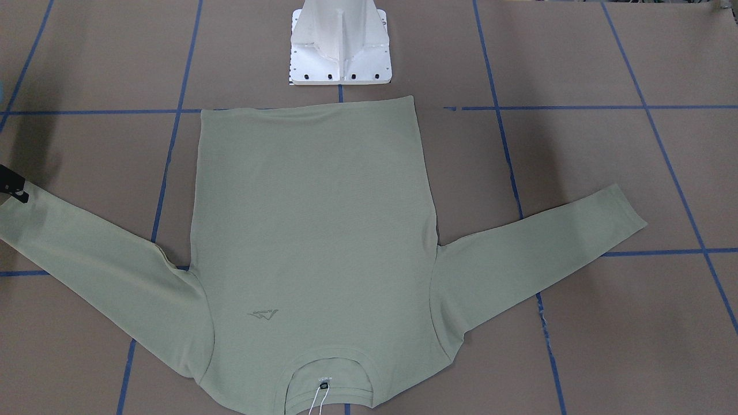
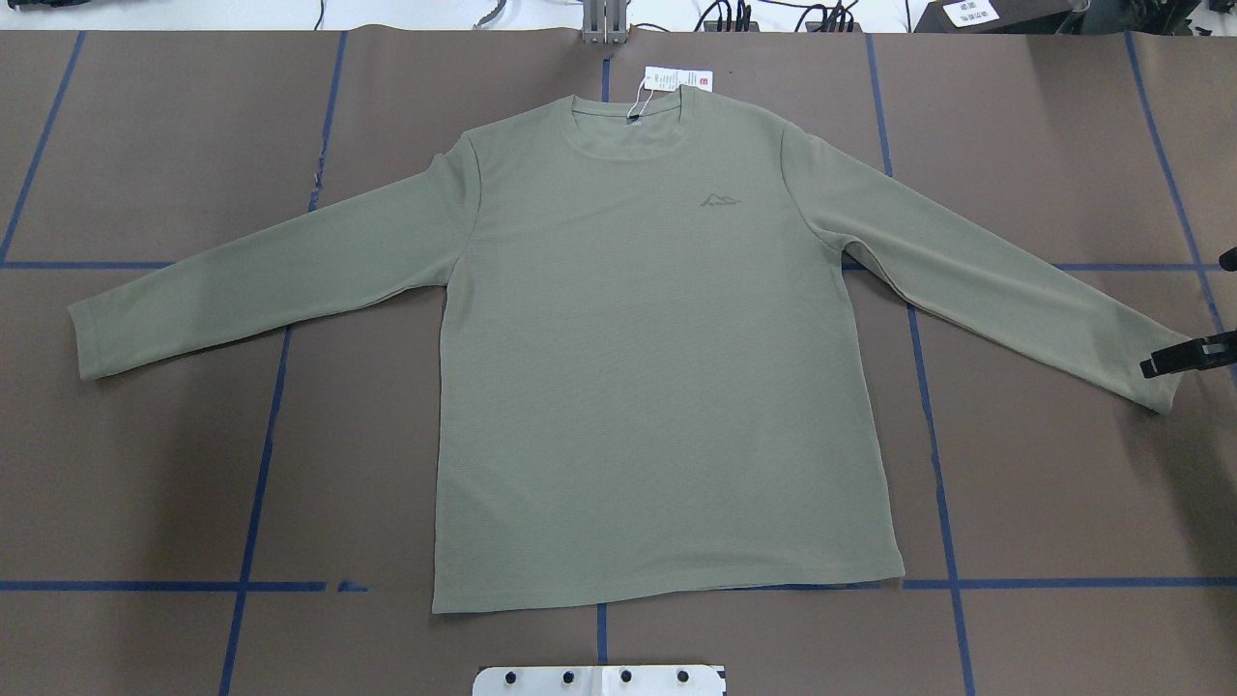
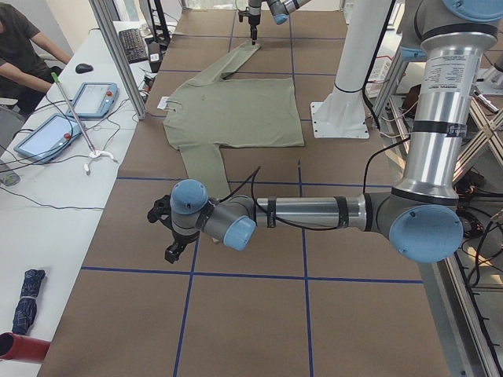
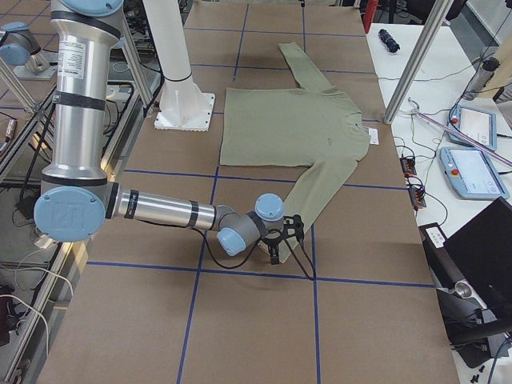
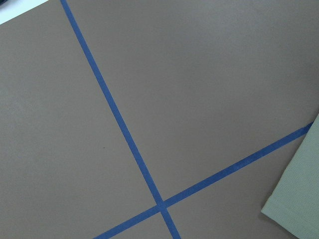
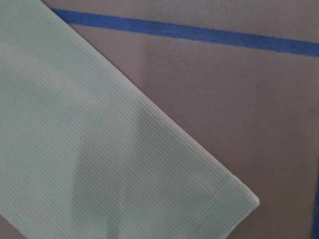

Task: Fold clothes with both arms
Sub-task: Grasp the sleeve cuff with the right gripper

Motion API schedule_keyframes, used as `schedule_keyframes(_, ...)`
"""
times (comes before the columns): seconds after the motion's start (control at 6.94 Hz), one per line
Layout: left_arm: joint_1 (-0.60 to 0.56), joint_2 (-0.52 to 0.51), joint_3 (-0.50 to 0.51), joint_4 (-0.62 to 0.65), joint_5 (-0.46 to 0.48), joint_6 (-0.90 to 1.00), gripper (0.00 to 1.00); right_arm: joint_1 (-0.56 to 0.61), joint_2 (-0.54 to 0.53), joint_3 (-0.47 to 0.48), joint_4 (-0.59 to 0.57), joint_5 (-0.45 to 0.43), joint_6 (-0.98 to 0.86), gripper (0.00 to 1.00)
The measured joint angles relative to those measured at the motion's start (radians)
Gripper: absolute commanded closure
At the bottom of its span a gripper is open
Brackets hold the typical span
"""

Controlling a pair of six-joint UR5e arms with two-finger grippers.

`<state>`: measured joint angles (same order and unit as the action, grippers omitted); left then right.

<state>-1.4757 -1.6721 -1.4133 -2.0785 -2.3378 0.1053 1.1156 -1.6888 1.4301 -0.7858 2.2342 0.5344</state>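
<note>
The pale sage-green shirt (image 2: 657, 367) lies flat and face up on the brown table, both sleeves spread out, collar and white hang tag (image 2: 676, 79) at the far edge. It also shows in the front view (image 1: 311, 230). My right gripper (image 2: 1187, 319) hangs over the cuff of the sleeve at the overhead view's right edge, with two black fingertips (image 2: 1174, 360) apart and nothing held. The right wrist view shows that cuff (image 6: 89, 149) just below. My left gripper (image 3: 171, 251) hangs over bare table beyond the other cuff (image 5: 299, 199); it is open.
The white pedestal base (image 1: 340, 52) stands at the hem side of the shirt. Blue tape lines (image 2: 261, 454) grid the table. A side table with tablets (image 3: 94, 98), cables and an operator (image 3: 20, 55) runs along the collar side.
</note>
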Motion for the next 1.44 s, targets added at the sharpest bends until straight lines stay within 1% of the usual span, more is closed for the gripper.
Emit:
schedule_keyframes(0.14,0.0,0.0,0.0,0.0,0.0,0.001,0.0,0.0,0.004,-0.004,-0.002,0.0,0.001,0.16)
schedule_keyframes(0.29,0.0,0.0,0.0,0.0,0.0,0.001,0.0,0.0,0.006,-0.008,-0.003,0.0,0.002,0.29)
schedule_keyframes(0.43,0.0,0.0,0.0,-0.001,0.0,0.002,0.0,0.0,0.007,-0.013,-0.004,-0.001,0.003,0.46)
schedule_keyframes(0.58,0.0,0.0,0.001,-0.001,0.0,0.002,0.0,-0.002,0.007,-0.016,-0.004,-0.001,0.004,0.7)
schedule_keyframes(0.72,0.0,-0.001,0.001,-0.002,0.0,0.002,0.0,-0.004,0.008,-0.017,-0.004,-0.001,0.004,0.9)
schedule_keyframes(0.86,0.0,-0.001,0.0,-0.002,0.0,0.002,0.0,-0.006,0.009,-0.017,-0.004,-0.001,0.004,1.0)
schedule_keyframes(1.44,0.0,-0.002,-0.005,-0.002,0.0,0.002,0.0,-0.018,0.016,-0.003,-0.005,0.006,0.003,1.0)
